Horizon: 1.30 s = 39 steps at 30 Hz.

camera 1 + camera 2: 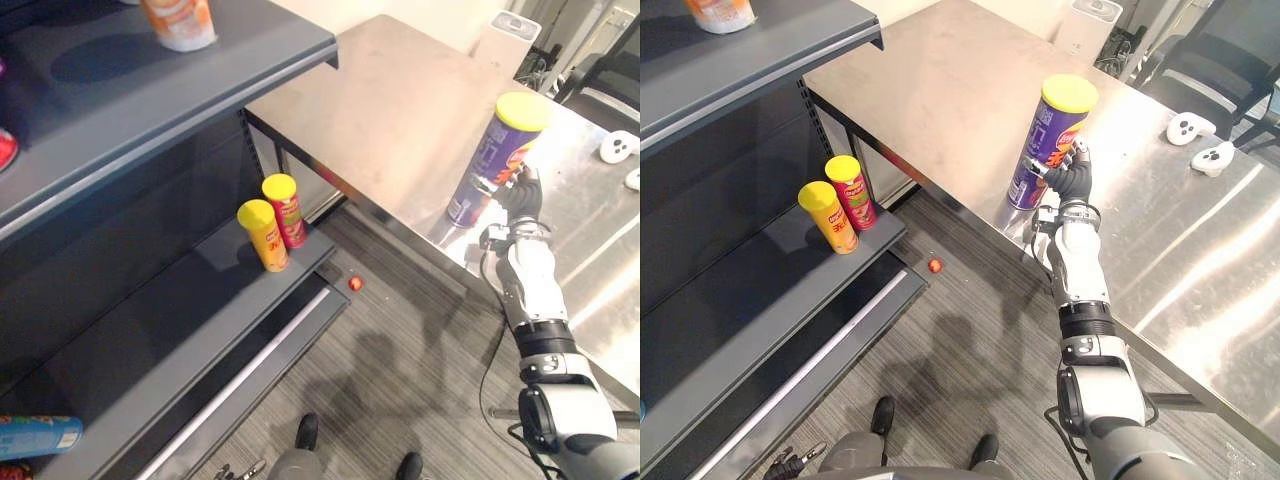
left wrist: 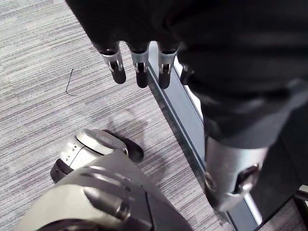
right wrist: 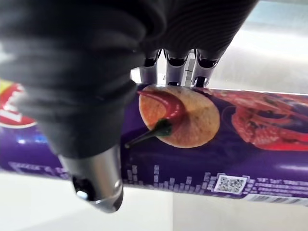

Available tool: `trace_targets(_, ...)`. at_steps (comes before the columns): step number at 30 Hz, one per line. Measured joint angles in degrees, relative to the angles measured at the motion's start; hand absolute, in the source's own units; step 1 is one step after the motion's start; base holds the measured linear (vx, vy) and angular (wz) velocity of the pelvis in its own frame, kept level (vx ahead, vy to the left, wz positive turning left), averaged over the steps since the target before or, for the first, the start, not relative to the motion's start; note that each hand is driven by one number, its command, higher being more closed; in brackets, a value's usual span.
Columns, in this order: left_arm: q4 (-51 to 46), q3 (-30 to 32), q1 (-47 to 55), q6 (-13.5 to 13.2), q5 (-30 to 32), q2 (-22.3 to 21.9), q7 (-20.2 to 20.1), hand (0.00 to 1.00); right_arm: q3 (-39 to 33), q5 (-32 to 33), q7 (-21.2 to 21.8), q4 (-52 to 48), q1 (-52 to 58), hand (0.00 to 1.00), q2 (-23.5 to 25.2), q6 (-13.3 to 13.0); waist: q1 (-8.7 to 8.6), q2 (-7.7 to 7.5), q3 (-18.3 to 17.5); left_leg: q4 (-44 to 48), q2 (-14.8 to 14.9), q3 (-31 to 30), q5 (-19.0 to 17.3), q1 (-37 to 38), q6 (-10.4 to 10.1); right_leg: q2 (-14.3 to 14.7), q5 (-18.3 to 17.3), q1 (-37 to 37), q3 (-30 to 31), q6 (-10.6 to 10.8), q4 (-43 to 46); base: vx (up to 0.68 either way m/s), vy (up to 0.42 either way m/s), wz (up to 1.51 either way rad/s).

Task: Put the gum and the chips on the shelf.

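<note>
Chips can: I see the chips can (image 1: 1050, 145) standing lid-up on the table (image 1: 940, 90), close to the edge that faces the shelf (image 1: 760, 300). I judge that is handy for a carry across.
Right robot hand: the right robot hand (image 1: 1072, 178) grips the can low down, fingers wrapped round it and thumb on the opposite side.
Left robot hand: the left robot hand (image 2: 140, 65) hangs over the floor, fingers relaxed, holding nothing.
Shelf: a yellow can (image 1: 263, 235) and a red can (image 1: 285, 210) stand together at the lower board's corner.
Gum: I cannot pick it out.

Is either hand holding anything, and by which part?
The right hand grips the tall purple chips can with a yellow lid round its lower half, standing on the steel table. The left hand holds nothing.
</note>
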Motion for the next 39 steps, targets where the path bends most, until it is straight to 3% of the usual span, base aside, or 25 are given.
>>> trace_targets(6, -0.15, 0.09, 0.00, 0.02, 0.14, -0.04, -0.03, 0.00, 0.13, -0.80, 0.17, -0.46, 0.06, 1.00, 0.01, 0.44, -0.12, -0.26, 0.16, 0.19, 0.14, 0.54, -0.01, 0.29, -0.01, -0.04, 0.04, 0.01, 0.57, 0.07, 0.09, 0.01, -0.001, -0.04)
trace_targets(8, -0.14, 0.38, 0.00, 0.07, 0.20, -0.05, -0.03, 0.00, 0.13, -1.73, 0.21, -2.75, 0.17, 1.00, 0.01, 1.82, -0.22, -0.26, 0.16, 0.26, 0.32, 0.67, -0.02, 0.53, -0.02, -0.03, 0.04, 0.20, 0.71, 0.07, 0.09, 0.00, 0.000, -0.05)
trace_targets(17, -0.04, 1.95, 0.02, 0.92, 0.79, -0.22, -0.05, 0.00, 0.26, -0.49, 3.57, -21.17, 4.59, 1.00, -0.14, 0.86, -1.61, -0.50, -0.07, 1.40, 0.63, 0.24, -0.30, 1.91, -0.21, 0.02, 0.02, 1.25, 0.94, 0.07, 1.59, -0.02, -0.002, -0.02)
trace_targets(24, 0.06, 2.35, 0.95, 1.01, 1.29, -0.39, -0.06, 0.00, 1.99, 1.59, 4.93, -26.93, 11.80, 1.00, 0.65, 0.69, -1.79, -0.53, -4.04, 1.41, 0.64, 1.69, -0.32, 2.10, -0.28, -0.01, 0.01, 0.32, 2.57, 0.08, 1.81, -0.04, -0.005, -0.12)
trace_targets(27, 0.24, 2.34, 1.94, 1.05, 2.50, -0.40, -0.05, 0.00, 2.00, 3.23, 5.97, -29.40, 14.30, 1.00, 1.12, -0.05, -3.14, -0.39, -5.97, 1.43, 0.67, 1.90, -0.23, 2.14, -0.32, 0.03, 0.01, 0.19, 2.83, 0.08, 1.80, -0.01, -0.008, -0.04)
trace_targets(39, 1.26, 2.41, 2.45, 1.33, 2.81, -0.78, -0.06, 0.00, 2.86, 5.23, 6.55, -31.84, 20.87, 1.00, 1.74, -0.45, -3.45, 0.48, -8.19, 2.18, 0.99, 3.15, -0.25, 3.13, -0.64, 0.14, -0.06, 0.28, 4.17, 0.04, 2.35, -0.02, -0.006, -0.06)
